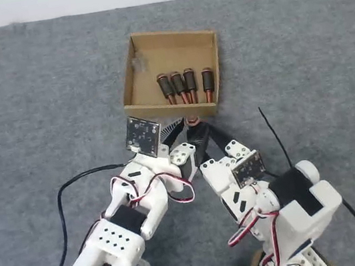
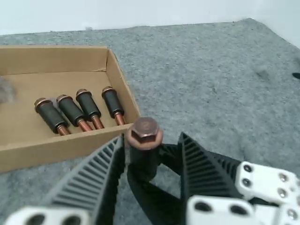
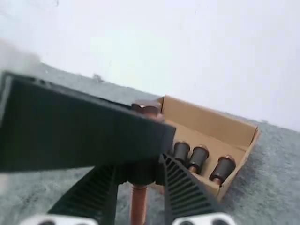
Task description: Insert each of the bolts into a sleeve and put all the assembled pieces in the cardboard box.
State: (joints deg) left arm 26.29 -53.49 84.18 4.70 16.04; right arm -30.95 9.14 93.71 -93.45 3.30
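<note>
1. High view: on the grey worktop (image 1: pixel 36 94), the cardboard box (image 1: pixel 130 80) holds four assembled pieces (image 1: pixel 185 86). The left hand (image 1: pixel 184 135) and right hand (image 1: pixel 207 138) meet just before it.
2. Left wrist view: a bolt (image 2: pixel 145 131) stands head-up in a sleeve (image 2: pixel 142 161). The left hand does not grip it.
3. Right wrist view: the right hand is clenched on that sleeve. Boxing this fifth piece seems all that remains.

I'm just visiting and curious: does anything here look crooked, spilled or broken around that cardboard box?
Nothing stands out. Four finished pieces lie neatly side by side in the box, heads all pointing away from the arms. The fifth piece stands upright between the two arms just in front of the box, bolt head on top.
</note>
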